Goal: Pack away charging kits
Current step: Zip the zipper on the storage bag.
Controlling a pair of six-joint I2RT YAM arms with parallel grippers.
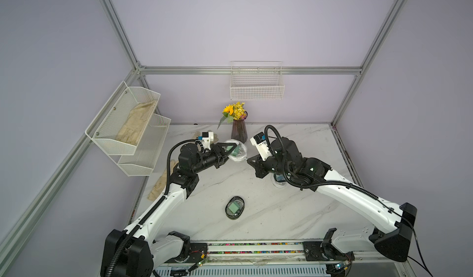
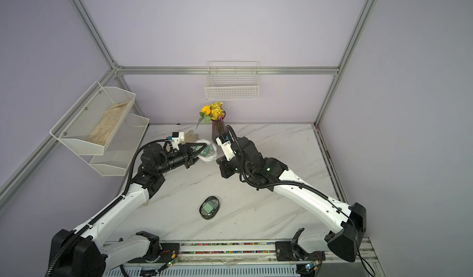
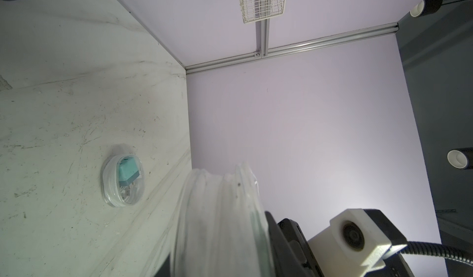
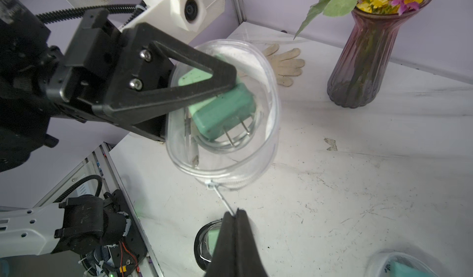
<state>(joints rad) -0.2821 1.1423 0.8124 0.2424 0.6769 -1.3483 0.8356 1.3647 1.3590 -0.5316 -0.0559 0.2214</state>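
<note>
In both top views the left gripper (image 1: 228,152) (image 2: 197,152) is clamped on a clear oval plastic case (image 1: 239,153), held up off the white marble table (image 1: 281,211) in front of a purple glass vase of yellow flowers (image 1: 238,131). The right gripper (image 1: 248,160) points at that case with its jaws together. Nearer the front edge, a dark-rimmed oval case (image 1: 235,207) lies flat with a second mint green adapter (image 1: 234,208) inside.

The left wrist view shows the held case edge-on and blurred. Beyond it, a teal-blue square plug adapter (image 3: 128,172) sits in another clear oval case (image 3: 123,183) lying on the table.

In the right wrist view, the left gripper's fingers (image 4: 194,58) press the flat sides of the held case. Inside it are a mint green square two-pronged plug adapter (image 4: 225,109) and a coiled thin white cable (image 4: 230,145). The right gripper is pinched shut on a thin metal zip pull (image 4: 222,199) that hangs from the case's rim. A cream fabric glove (image 4: 285,63) lies on the table behind.
</note>
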